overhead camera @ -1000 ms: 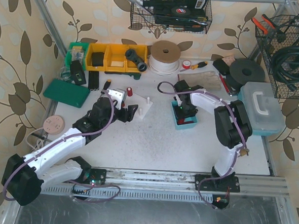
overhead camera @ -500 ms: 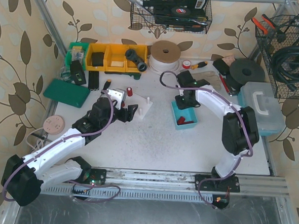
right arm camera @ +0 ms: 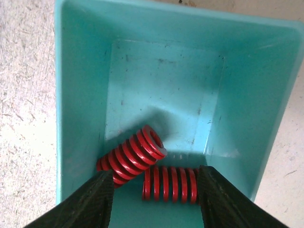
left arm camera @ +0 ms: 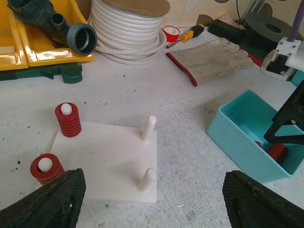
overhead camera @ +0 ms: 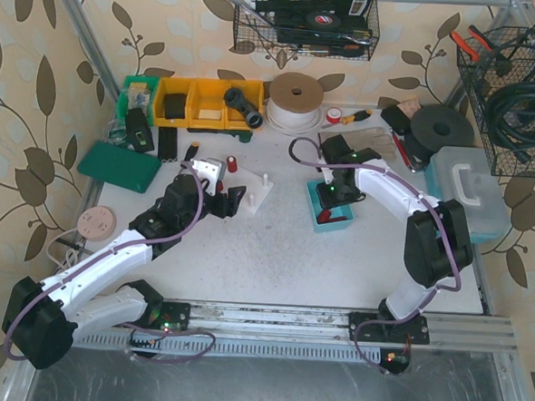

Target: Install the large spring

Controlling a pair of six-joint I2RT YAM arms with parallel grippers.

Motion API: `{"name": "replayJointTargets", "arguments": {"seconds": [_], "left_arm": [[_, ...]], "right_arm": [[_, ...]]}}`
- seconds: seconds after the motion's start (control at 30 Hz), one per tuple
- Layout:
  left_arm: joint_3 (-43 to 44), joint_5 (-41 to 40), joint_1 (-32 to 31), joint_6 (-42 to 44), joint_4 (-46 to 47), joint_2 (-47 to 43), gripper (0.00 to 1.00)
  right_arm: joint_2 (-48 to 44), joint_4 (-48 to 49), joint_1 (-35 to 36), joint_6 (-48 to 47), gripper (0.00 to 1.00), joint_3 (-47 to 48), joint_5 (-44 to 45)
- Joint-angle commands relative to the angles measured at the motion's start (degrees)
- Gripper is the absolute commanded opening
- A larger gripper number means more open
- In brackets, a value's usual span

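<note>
- Now the right gripper [right arm camera: 155, 184] hangs over the teal bin [right arm camera: 80, 95], jaws part open, nothing held.
- Two red springs lie on the bin floor, lower middle of the right wrist view: the fatter spring [right arm camera: 132, 154], likely the large one, and a slimmer spring [right arm camera: 171, 183] just beside it.
- Key relation: the fatter spring sits toward the left finger, its long axis slanting lower left to upper right, so a wrist twist looks needed.
- The left gripper [left arm camera: 154, 194] is open too, empty, near the white peg board [left arm camera: 109, 161] with two bare pegs [left arm camera: 150, 126]; the right arm is nearer the spring.
</note>
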Motion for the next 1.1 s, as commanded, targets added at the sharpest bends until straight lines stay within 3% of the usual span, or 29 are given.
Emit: {"name": "replayJointTargets", "arguments": {"seconds": [0.0, 0.63, 0.77, 1.07], "left_arm": [[0.4, -0.6, -0.5, 1.4, 0.9, -1.1, 0.82], [0.0, -2.0, -0.6, 1.4, 0.6, -2.1, 0.82], [0.0, -2.2, -0.6, 1.5, 0.6, -2.2, 0.82], [0.1, -1.9, -0.7, 1.4, 0.6, -2.1, 0.82]], "right_arm": [[0.9, -2.1, 0.0, -2.2, 0.51, -0.2, -1.9], [13.7, -2.5, -0.2, -3.8, 0.63, 2.9, -1.4], [13.9, -1.7, -0.1, -3.3, 0.57, 3.5, -1.0], [10.5, -0.2, -0.1, -2.5, 0.25, 4.6, -0.3]]}}
